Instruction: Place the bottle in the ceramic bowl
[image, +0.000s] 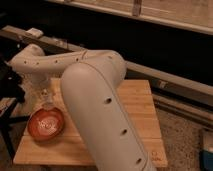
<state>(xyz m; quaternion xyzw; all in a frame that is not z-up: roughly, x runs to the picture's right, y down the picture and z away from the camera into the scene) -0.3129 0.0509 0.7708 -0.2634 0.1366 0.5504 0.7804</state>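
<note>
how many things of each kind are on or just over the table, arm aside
bowl: 1
bottle: 1
total: 2
The gripper is shut, right at the bottle, by the bowl's far edge.
</note>
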